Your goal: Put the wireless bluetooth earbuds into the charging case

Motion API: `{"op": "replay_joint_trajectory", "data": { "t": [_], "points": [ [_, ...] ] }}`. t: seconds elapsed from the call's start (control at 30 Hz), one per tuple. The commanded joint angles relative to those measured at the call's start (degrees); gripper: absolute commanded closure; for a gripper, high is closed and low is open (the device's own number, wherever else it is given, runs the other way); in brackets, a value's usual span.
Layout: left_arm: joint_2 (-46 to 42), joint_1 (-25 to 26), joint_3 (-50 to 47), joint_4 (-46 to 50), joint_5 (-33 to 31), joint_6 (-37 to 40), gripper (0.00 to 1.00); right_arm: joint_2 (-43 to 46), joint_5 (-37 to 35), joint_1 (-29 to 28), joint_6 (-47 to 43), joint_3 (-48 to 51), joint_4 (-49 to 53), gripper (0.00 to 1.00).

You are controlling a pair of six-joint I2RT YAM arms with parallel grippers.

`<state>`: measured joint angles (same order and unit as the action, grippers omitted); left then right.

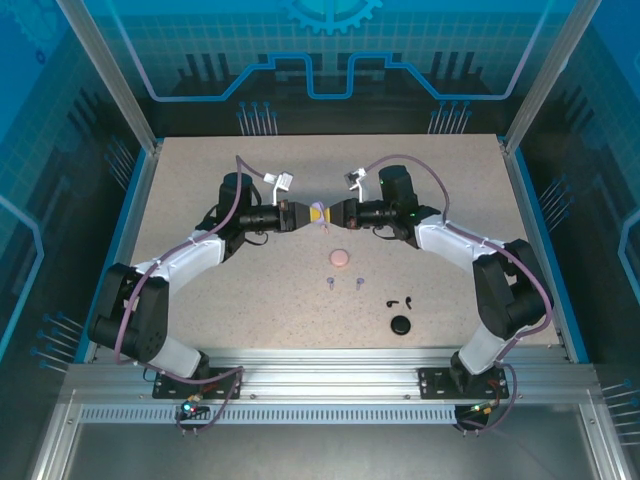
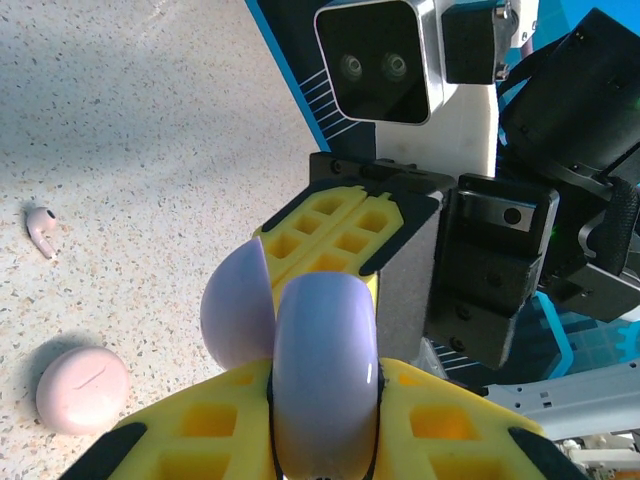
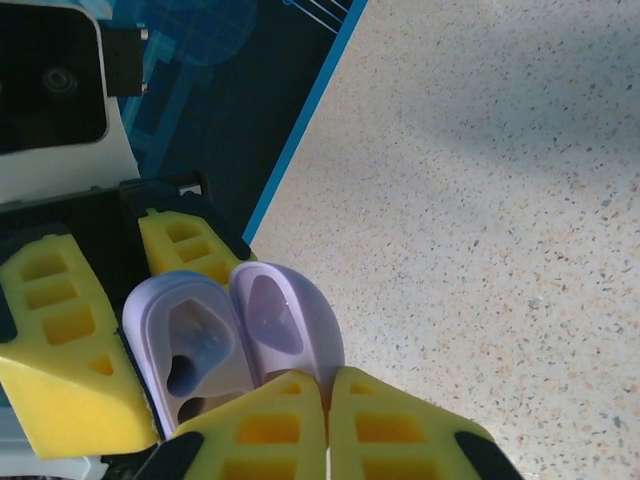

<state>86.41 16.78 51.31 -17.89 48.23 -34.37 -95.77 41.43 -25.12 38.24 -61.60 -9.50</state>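
Your two tools meet nose to nose over the middle of the bench [image 1: 200, 200].

Your left tool [image 1: 308, 213] is clamped on the purple case [image 1: 320, 212]. In its wrist view the yellow fingers [image 2: 200, 425] squeeze the case body from both sides.

The case is open. Your right wrist view shows the base [image 3: 190, 345] with its two moulded sockets facing the camera. The lid [image 3: 280, 320] is swung out beside the base, towards your right tool.

Your right tool [image 3: 325, 415] is closed, with the two yellow fingers [image 3: 265, 430] pressed flat together. Their tips sit right at the lower rim of the lid. I can't tell whether the rim is actually pinched between them or just touching.

- **Purple earbuds:** both are on the bench, near side of the tools, well apart from the purple case. One is at [image 1: 330, 283], the other just beside it at [image 1: 359, 283].
- **Pink case:** [image 1: 340, 258] lies closed on the bench, between the tools and the purple earbuds.
- **Pink earbud:** one [image 2: 41, 230] lies loose near the pink case.
- **Black earbuds:** [image 1: 390, 303] and [image 1: 409, 297] lie side by side on your right half.
- **Black case:** [image 1: 401, 325] sits just nearer you than the black earbuds.
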Motion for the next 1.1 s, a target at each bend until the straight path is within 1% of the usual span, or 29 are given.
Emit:
{"op": "replay_joint_trajectory", "data": {
  "t": [0.0, 0.03, 0.1, 0.13, 0.17, 0.27, 0.33, 0.43, 0.53, 0.6, 0.7, 0.83, 0.9, 1.07],
  "points": [
    [0.5, 1.0, 1.7, -1.5, 1.5, -0.4, 1.00, 0.0, 0.5, -0.4, -1.1, -2.5, 1.6, 1.00],
    [0.6, 1.0, 1.7, -1.5, 1.3, -0.6, 0.95, 0.1, 0.5, -0.4, -1.4, -2.8, 2.2, 1.00],
    [0.8, 0.9, 1.7, -1.4, 0.6, -0.8, 0.77, 0.0, 0.2, -0.3, -2.5, -3.9, 3.9, 1.00],
    [0.9, 1.0, 1.9, -1.0, 0.2, -0.7, 0.60, -0.1, -0.1, -0.1, -3.3, -4.6, 5.6, 1.00],
    [0.8, 0.9, 2.2, -0.4, -0.6, -0.5, 0.47, -0.3, -0.7, 0.0, -4.7, -5.7, 8.2, 1.00],
    [0.2, 0.5, 4.8, 4.9, -2.5, 3.2, 0.25, -1.2, -3.9, 1.2, -10.0, -10.2, 17.6, 1.00],
    [0.2, 0.0, 7.0, 9.4, -3.1, 6.3, 0.17, -2.1, -5.8, 2.2, -14.3, -13.6, 23.5, 1.00],
    [0.4, -1.4, 10.1, 16.3, -3.2, 11.6, 0.11, -4.5, -8.8, 3.3, -22.1, -19.7, 32.8, 1.00],
    [1.1, -3.4, 12.3, 21.6, -1.7, 15.7, 0.08, -7.4, -11.4, 3.8, -30.0, -25.2, 40.3, 1.00],
    [2.3, -4.3, 14.4, 26.4, -0.2, 18.8, 0.08, -8.9, -12.3, 3.9, -34.9, -28.0, 43.8, 1.00],
    [5.2, -4.7, 19.3, 36.5, 1.3, 26.0, 0.09, -10.1, -12.7, 3.8, -41.1, -30.2, 46.9, 1.00],
    [9.8, -4.8, 25.0, 46.9, 4.1, 33.0, 0.13, -10.7, -10.9, 3.2, -46.1, -31.3, 48.4, 1.00],
    [11.5, -4.8, 26.9, 50.5, 4.9, 35.0, 0.15, -11.3, -10.4, 2.8, -47.5, -32.3, 49.8, 1.00],
    [14.8, -4.2, 29.3, 54.3, 8.0, 37.5, 0.25, -13.3, -10.1, 1.1, -49.7, -34.9, 52.6, 1.00]
  ]
}}
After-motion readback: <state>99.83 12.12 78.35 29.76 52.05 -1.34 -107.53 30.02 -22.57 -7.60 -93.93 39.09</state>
